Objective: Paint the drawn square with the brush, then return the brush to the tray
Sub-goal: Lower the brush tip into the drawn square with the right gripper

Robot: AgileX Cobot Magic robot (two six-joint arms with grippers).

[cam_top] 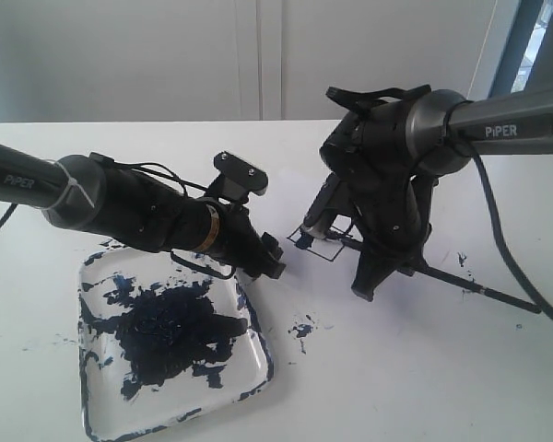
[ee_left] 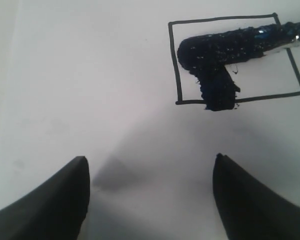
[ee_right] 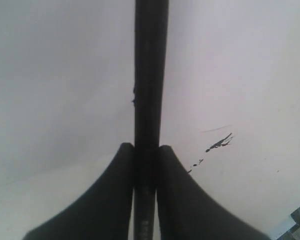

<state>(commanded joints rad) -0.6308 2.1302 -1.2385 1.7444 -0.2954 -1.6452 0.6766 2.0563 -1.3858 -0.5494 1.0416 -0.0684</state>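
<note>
Right gripper [ee_right: 146, 147] clamps the brush [ee_right: 151, 75]; left gripper [ee_left: 150, 160], released, alone sees paint inside the drawn square [ee_left: 265, 75].

Beyond my reach stands a plain white wall [cam_top: 120, 55] with vertical panel seams near its middle. A dark-framed window [cam_top: 542, 41] sits at the far right, and soft daylight brightens the white surface [cam_top: 415, 378] beneath me.

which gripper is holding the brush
The right gripper: it is shut on the brush handle. The left gripper is open and empty, near the drawn square.
</note>
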